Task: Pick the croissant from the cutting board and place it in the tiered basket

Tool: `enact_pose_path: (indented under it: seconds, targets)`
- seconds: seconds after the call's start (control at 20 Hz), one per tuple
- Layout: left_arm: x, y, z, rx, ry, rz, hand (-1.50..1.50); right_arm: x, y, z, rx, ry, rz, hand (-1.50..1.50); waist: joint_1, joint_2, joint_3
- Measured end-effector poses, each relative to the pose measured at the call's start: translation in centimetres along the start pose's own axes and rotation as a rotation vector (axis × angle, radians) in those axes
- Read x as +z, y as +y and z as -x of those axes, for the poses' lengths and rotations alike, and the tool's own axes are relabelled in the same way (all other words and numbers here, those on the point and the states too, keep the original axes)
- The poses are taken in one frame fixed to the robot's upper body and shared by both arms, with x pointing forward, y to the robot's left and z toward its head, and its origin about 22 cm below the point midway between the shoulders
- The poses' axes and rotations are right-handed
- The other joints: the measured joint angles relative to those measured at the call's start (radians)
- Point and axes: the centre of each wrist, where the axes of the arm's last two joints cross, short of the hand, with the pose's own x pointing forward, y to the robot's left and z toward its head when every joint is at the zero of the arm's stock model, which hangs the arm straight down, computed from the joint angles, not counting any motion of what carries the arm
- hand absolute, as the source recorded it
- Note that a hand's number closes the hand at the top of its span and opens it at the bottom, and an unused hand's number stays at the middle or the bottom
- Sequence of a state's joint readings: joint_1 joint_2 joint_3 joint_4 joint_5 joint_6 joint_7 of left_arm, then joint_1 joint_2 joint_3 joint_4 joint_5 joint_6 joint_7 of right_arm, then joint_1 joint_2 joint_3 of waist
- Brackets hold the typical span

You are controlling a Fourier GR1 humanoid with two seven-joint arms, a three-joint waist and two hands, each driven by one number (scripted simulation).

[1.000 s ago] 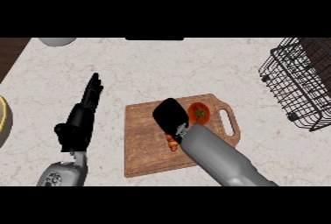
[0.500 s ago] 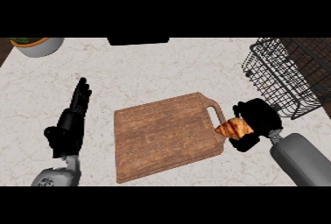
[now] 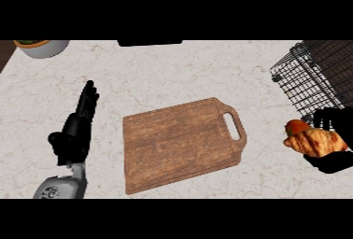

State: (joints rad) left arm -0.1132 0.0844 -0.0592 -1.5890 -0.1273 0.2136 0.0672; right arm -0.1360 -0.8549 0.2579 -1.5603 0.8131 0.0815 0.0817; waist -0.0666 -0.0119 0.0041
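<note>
The golden-brown croissant (image 3: 314, 140) is held off the board at the right edge of the head view, with my right hand (image 3: 333, 161) curled round it. The wooden cutting board (image 3: 180, 142) lies bare in the middle of the counter, its handle pointing up and right. The black wire tiered basket (image 3: 317, 74) stands at the upper right, just above the croissant. My left hand (image 3: 77, 126) rests open on the counter to the left of the board, fingers pointing up.
A white bowl (image 3: 43, 46) with something green and orange in it sits at the top left corner. A dark object (image 3: 148, 42) lies at the top edge. The counter is pale marble.
My right hand has carried the croissant further right, away from the board and closer under the basket. The view has shifted a little. The left hand stays where it was.
</note>
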Motion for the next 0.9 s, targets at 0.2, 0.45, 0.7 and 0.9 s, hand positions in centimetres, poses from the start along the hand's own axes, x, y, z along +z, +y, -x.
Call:
enact_pose_path:
  seconds: [0.2,0.45,0.7,0.9]
  targets:
    - [0.3,0.1,0.3,0.000,0.003,0.000,0.00,2.3,-5.8,2.2,-0.044,0.036,0.111,1.50,-0.001,-0.003,-0.003]
    - [0.3,-0.6,0.1,-0.001,0.002,0.013,0.00,5.5,-12.6,4.6,-0.105,0.087,0.190,1.50,0.008,-0.002,-0.005]
    - [0.5,-1.2,0.0,0.004,-0.008,0.038,0.00,8.0,-17.8,6.2,-0.190,0.130,0.227,1.50,0.034,0.003,-0.005]
    - [0.1,-1.8,-0.2,0.009,-0.020,0.058,0.00,8.2,-19.3,7.6,-0.343,0.142,0.234,1.50,0.054,0.008,-0.005]
